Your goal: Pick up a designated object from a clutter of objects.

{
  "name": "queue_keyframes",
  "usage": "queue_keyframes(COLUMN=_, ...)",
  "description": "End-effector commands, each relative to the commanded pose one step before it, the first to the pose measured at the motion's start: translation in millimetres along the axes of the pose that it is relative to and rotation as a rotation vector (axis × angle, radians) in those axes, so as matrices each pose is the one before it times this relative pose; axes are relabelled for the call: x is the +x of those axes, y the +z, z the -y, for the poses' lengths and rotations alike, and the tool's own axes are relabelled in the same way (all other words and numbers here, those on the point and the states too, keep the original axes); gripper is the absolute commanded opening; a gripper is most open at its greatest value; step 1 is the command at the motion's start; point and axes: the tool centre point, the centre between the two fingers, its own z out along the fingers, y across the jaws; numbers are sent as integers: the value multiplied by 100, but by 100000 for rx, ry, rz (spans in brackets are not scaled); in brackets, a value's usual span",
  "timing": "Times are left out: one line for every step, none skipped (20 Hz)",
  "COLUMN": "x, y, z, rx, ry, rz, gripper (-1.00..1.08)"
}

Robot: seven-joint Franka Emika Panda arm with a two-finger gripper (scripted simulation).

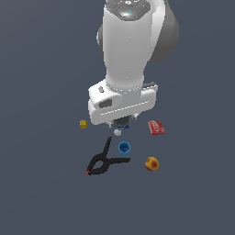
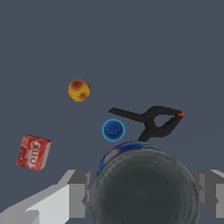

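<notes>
From the exterior view I see the arm standing nearly vertical over the clutter, wrist pointed straight down, the pincer [image 1: 121,123] low and mostly hidden under the white hand housing. Just below the housing a sliver of a blue-labelled can with a dark grey end [image 1: 121,121] shows, sitting right at the fingertips. A white ball [image 1: 117,132] lies just beside the pincer, the blue cup [image 1: 124,148] and the black spring clamp [image 1: 104,161] a little further out, the red packet [image 1: 156,127] and the yellow piece [image 1: 83,124] off to either flank, the orange-yellow piece [image 1: 152,163] beyond the blue cup.

In the wrist view the can fills the space between the two fingers [image 2: 76,192], its flat, round grey end facing the camera. The jaws stand on either side of it; I cannot tell whether the pads already press on it or merely bracket it.

I judge the can light, rigid and smooth, so likely to slip or squirt out if pinched off-centre. I would clamp across its widest part, squarely on opposite walls, with modest force.
</notes>
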Motion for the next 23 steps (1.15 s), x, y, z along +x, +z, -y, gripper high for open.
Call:
queue_keyframes(x=-230, y=-2531, z=-1296, rx=23, ry=34, rz=234, gripper=-100)
queue_keyframes(x=-59, y=-891, z=-470, rx=-11, ry=28, rz=62, gripper=-100)
queue_keyframes(x=-46, y=-818, z=-448, rx=-17, ry=40, rz=87, gripper=-100)
queue_keyframes(x=-46, y=-774, z=-415, rx=-14, ry=29, rz=61, gripper=-100)
queue_keyframes(x=-38, y=-717, z=-388, rx=-15, ry=29, rz=61, gripper=-100)
queue_keyframes(x=-29, y=-661, z=-362, rx=-16, ry=29, rz=60, gripper=-100)
queue_keyframes(x=-19, y=-604, z=-336, rx=-18, ry=29, rz=60, gripper=-100)
queue_keyframes(x=-10, y=-548, z=-309, rx=-19, ry=29, rz=60, gripper=-100)
queue_keyframes(x=-18, y=-526, z=-275, rx=0, ry=0, rz=0, gripper=-100)
queue_keyframes(x=11, y=-425, z=-266, rx=-35, ry=51, rz=103, gripper=-100)
queue_keyframes(x=-12, y=-424, z=-223, rx=0, ry=0, rz=0, gripper=-100)
queue_keyframes(x=5, y=-344, z=-206, rx=-21, ry=29, rz=59, gripper=-100)
queue_keyframes(x=-7, y=-321, z=-171, rx=0, ry=0, rz=0, gripper=-100)
queue_keyframes(x=11, y=-243, z=-153, rx=-22, ry=29, rz=59, gripper=-100)
queue_keyframes(x=-1, y=-222, z=-120, rx=0, ry=0, rz=0, gripper=-100)
queue_keyframes(x=2, y=-174, z=-95, rx=0, ry=0, rz=0, gripper=-100)
queue_keyframes(x=6, y=-127, z=-71, rx=0, ry=0, rz=0, gripper=-100)
queue_keyframes(x=25, y=-53, z=-55, rx=-23, ry=29, rz=58, gripper=-100)
queue_keyframes(x=14, y=-34, z=-23, rx=0, ry=0, rz=0, gripper=-100)
queue_keyframes(x=17, y=12, z=0, rx=0, ry=0, rz=0, gripper=-100)
queue_keyframes(x=20, y=57, z=24, rx=0, ry=0, rz=0, gripper=-100)
queue_keyframes(x=17, y=70, z=32, rx=0, ry=0, rz=0, gripper=-100)
queue_keyframes(x=5, y=25, z=12, rx=0, ry=0, rz=0, gripper=-100)
